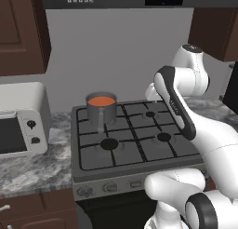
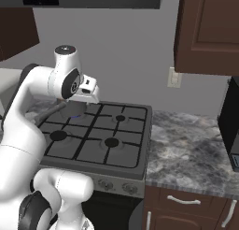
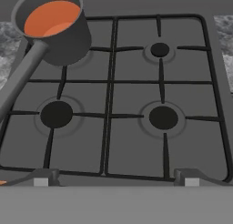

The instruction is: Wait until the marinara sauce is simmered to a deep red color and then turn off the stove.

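We see the stove (image 3: 113, 127) spread flat below the jaws, its two near burners and the far right burner bare, so there is free room to come down over most of the black grate. Up and to the left of the jaws stands the one obstacle on it, a grey saucepan (image 1: 101, 111) of orange-red marinara sauce (image 3: 51, 18) on the far left burner, its long handle (image 3: 20, 77) reaching forward to the left of the left near burner. Farther left on the countertop (image 1: 28, 170) sits a white toaster oven (image 1: 21, 118), well apart from the stove's front knobs (image 1: 109, 187).
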Motion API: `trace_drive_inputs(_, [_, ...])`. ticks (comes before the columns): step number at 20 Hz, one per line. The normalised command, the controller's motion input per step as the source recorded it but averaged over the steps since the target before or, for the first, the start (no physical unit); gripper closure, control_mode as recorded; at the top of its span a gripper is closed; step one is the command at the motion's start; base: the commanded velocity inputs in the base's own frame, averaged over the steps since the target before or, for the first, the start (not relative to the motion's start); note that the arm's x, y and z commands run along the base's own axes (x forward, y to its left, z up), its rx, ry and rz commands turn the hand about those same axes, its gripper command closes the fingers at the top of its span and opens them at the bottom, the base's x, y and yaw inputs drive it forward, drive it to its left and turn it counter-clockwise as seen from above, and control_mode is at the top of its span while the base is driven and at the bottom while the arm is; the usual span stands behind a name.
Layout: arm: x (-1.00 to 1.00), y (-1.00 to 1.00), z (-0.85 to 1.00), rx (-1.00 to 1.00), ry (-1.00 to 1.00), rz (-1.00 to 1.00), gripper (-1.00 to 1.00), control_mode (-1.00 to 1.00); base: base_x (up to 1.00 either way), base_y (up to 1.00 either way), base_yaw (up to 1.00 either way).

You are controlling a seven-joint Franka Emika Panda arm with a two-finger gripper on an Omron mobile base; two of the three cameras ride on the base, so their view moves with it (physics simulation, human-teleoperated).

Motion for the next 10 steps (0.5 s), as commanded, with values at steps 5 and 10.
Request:
trace_drive_inputs(5, [0.0,0.0,0.0,0.0,0.0,0.0,-1.0,-1.0,0.0,0.0,0.0])
trace_drive_inputs(10, [0.0,0.0,0.0,0.0,0.0,0.0,-1.0,-1.0,0.0,0.0,0.0])
